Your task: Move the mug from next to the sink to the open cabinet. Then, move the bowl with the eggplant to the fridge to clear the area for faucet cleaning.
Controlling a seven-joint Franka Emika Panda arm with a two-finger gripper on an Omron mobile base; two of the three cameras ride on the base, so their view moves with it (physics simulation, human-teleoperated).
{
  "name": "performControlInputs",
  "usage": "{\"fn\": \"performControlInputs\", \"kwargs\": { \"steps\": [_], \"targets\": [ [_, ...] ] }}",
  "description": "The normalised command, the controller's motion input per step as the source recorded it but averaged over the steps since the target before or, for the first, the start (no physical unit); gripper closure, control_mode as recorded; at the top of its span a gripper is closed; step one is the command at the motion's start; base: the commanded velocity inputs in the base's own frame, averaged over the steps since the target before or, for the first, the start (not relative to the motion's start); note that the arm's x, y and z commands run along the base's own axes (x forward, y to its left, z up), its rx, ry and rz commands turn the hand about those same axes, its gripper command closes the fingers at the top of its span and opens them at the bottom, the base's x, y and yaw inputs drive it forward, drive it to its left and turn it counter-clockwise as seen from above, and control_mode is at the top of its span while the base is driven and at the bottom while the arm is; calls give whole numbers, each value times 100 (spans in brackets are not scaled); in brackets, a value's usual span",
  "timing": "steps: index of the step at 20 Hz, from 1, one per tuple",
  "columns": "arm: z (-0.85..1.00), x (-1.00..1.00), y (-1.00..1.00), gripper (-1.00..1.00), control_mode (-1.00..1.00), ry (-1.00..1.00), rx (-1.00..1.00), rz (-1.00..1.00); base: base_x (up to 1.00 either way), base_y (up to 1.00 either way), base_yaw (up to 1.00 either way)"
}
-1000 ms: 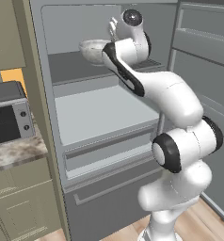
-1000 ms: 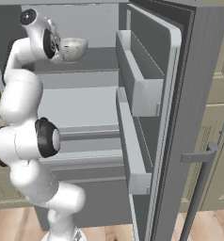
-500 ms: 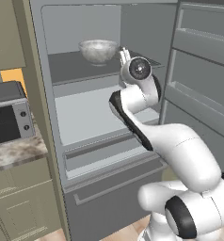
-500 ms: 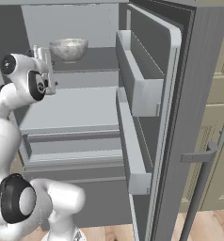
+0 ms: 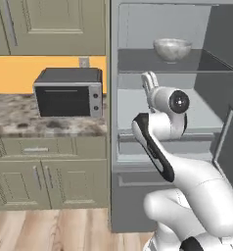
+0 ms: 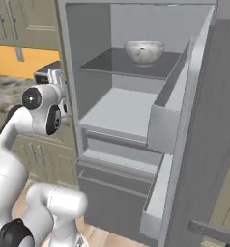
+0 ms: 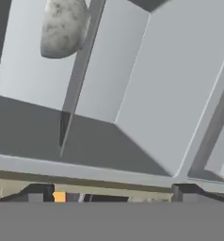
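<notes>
The bowl (image 5: 172, 49) sits on the fridge's upper shelf (image 5: 138, 63), above and beyond the gripper (image 5: 149, 83). The gripper is spread wide, holding nothing, well apart from the bowl.

arm: folded, elbow forward | wrist: raised | fingers (image 5: 149, 80): pointing forward, spread wide, holding nothing
</notes>
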Motion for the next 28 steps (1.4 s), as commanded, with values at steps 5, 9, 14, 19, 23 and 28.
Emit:
{"fn": "performControlInputs", "kwargs": {
  "steps": [5,9,14,19,23,28],
  "targets": [
    [0,0,0,-100,100,0,0,0,0,13,98],
    [0,0,0,-100,100,0,0,0,0,26,93],
    [0,0,0,-100,100,0,0,0,0,23,93],
    [0,0,0,-100,100,0,0,0,3,25,92],
    [0,0,0,-100,100,0,0,0,11,26,88],
    [0,0,0,-100,100,0,0,0,21,18,85]
  ]
}}
